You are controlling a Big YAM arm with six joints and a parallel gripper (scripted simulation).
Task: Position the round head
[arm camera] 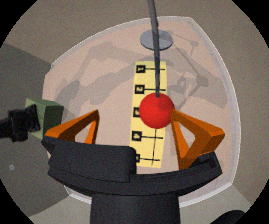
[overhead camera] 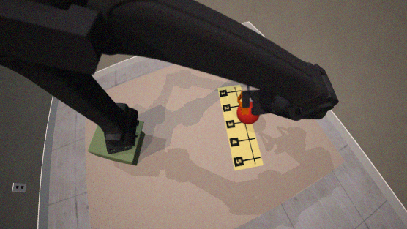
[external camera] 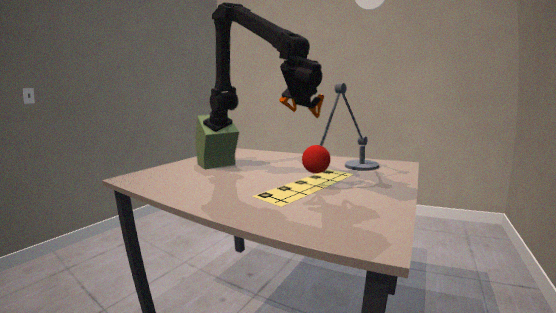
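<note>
The lamp's round red head point(external camera: 316, 158) hangs on its thin grey arm over the yellow strip point(external camera: 303, 187), clear of the bench. In the overhead view the head point(overhead camera: 248, 115) lies on the long line around marks 2 and 3. In the wrist view the head point(arm camera: 157, 111) covers the middle of the strip point(arm camera: 147, 145). The lamp's foot point(external camera: 362, 165) stands beyond the strip's far end. My gripper point(external camera: 301, 105) is open and empty, well above the head and apart from it. Its orange fingers frame the head from above.
My arm's green base block point(external camera: 216, 141) stands at the back left of the bench. The lamp's raised elbow joint point(external camera: 340, 87) is just right of my gripper. My arm hides much of the bench's back edge in the overhead view.
</note>
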